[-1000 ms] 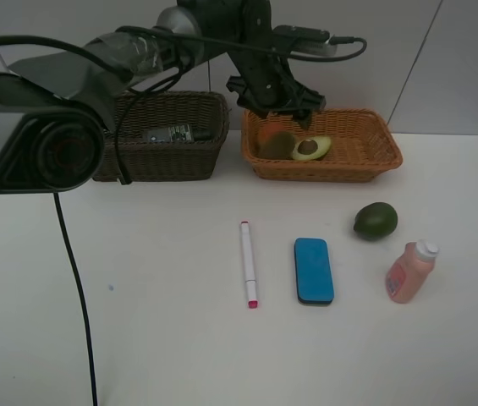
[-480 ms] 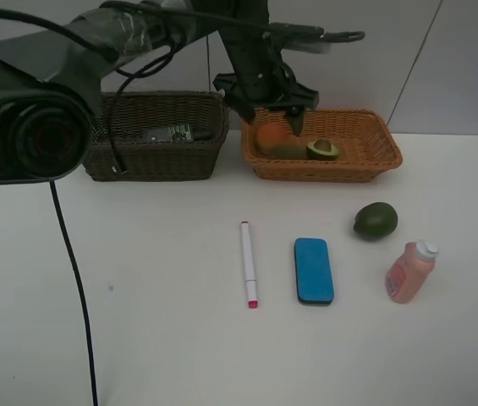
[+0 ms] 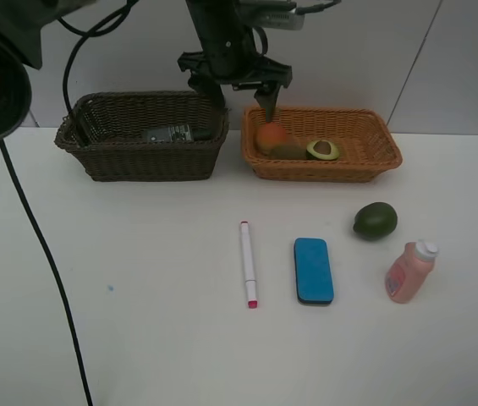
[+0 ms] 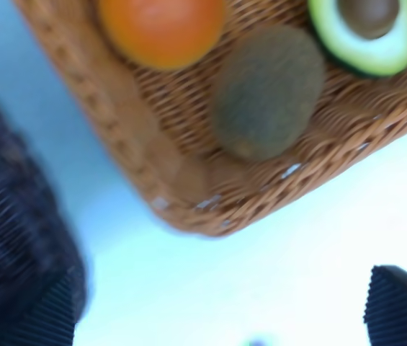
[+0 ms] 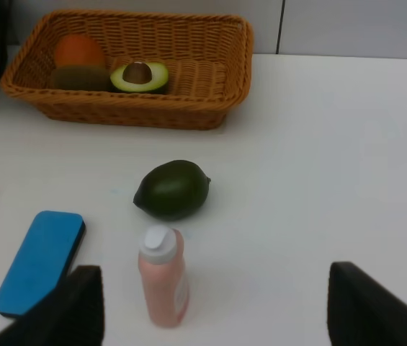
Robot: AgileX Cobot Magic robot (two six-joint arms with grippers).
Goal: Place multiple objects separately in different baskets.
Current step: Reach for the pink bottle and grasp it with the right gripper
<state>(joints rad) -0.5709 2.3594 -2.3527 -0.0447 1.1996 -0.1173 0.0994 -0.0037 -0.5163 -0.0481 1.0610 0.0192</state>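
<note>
My left gripper (image 3: 232, 93) is open and empty, above the left edge of the orange-tan basket. The orange-tan basket (image 3: 365, 161) holds the peach (image 3: 270, 134), the kiwi (image 3: 288, 151) and the halved avocado (image 3: 323, 150). The left wrist view also shows the peach (image 4: 161, 25), kiwi (image 4: 268, 90) and halved avocado (image 4: 367, 29). The dark brown basket (image 3: 141, 156) holds the dark green pump bottle (image 3: 171, 133). The marker (image 3: 248, 263), blue eraser (image 3: 314, 270), whole avocado (image 3: 375, 220) and pink bottle (image 3: 409, 271) lie on the table. My right gripper (image 5: 214, 310) is open, facing the pink bottle (image 5: 161, 277).
The white table (image 3: 137, 279) carries all items. A black cable (image 3: 48, 254) hangs over the table's left side. A wall stands right behind the baskets. The right arm is out of the exterior view.
My left arm has swung left and back, from over the orange-tan basket to above its left edge. The peach, earlier partly hidden, now shows in that basket.
</note>
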